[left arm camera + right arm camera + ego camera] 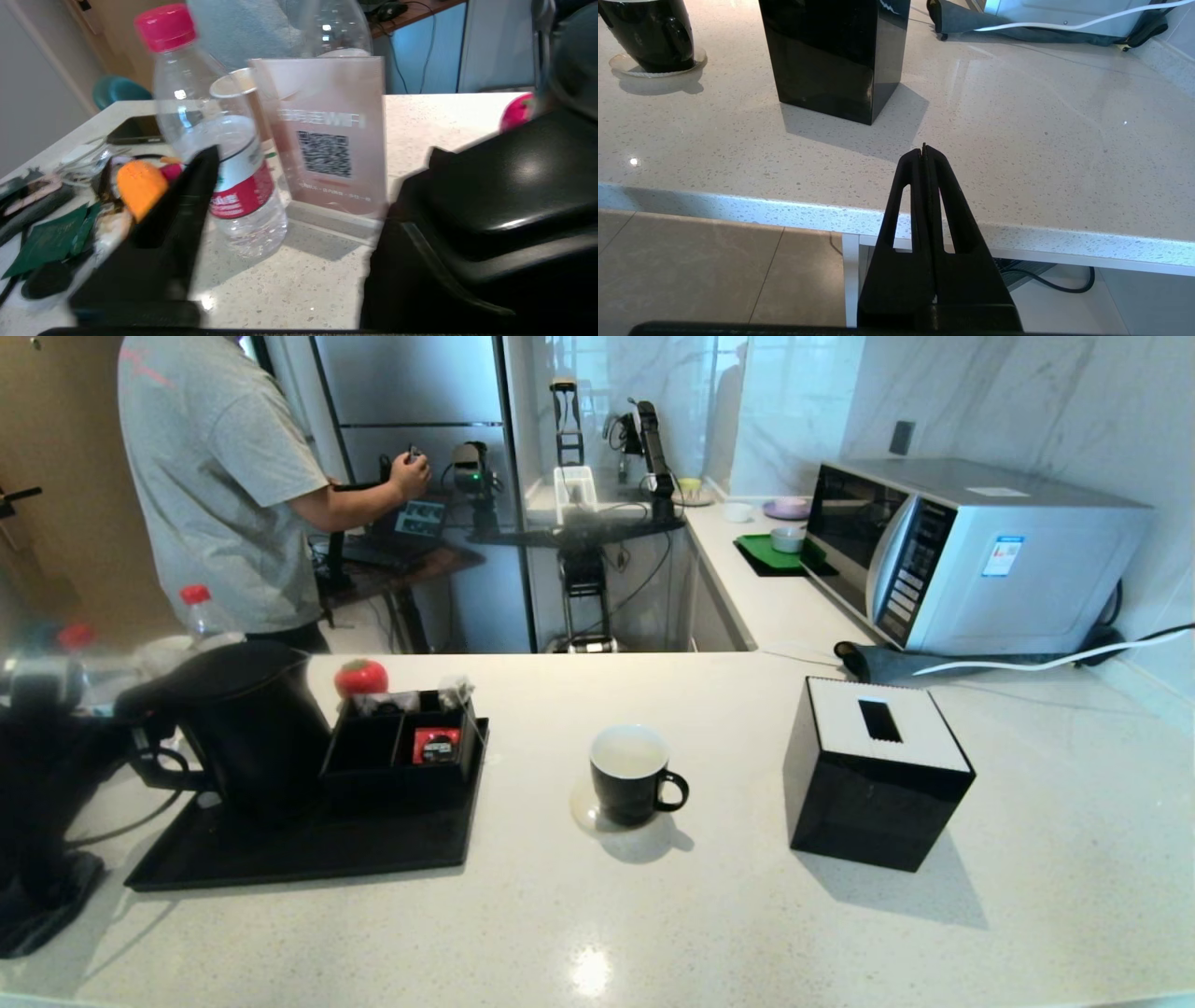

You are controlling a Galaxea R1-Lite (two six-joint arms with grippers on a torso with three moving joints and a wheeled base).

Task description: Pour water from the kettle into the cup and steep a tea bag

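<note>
So the tall matte black electric kettle point(245, 728) is sitting on the left end of a flat black tray point(299, 849) on the speckled white stone table point(653, 915), its loop handle pointing toward the left arm, which is a dark blur at the far left edge of the head view. In the left wrist view the left gripper point(299, 224) is right up against the kettle point(490, 210): one finger point(182, 214) is out in front of a clear plastic water bottle with a pink cap point(219, 140), and the kettle's lid and body fill the other side, so the fingers look spread with nothing pinched between them yet. Behind the bottle there's a clear acrylic sign stand with a QR code point(327, 135). On the tray just beside the kettle is a low black compartment box point(401, 747) with a red-labelled sachet point(436, 745) in it. The small glossy black mug with a white interior point(635, 775) stands on a clear round coaster in the middle of the table, well apart from the tray, handle facing right. I can't make out the tea bag for sure. To the right is a black cube tissue box with a white top point(878, 775). The right gripper point(924, 151) hangs just off the near table edge, fingers pressed together, holding nothing.
</note>
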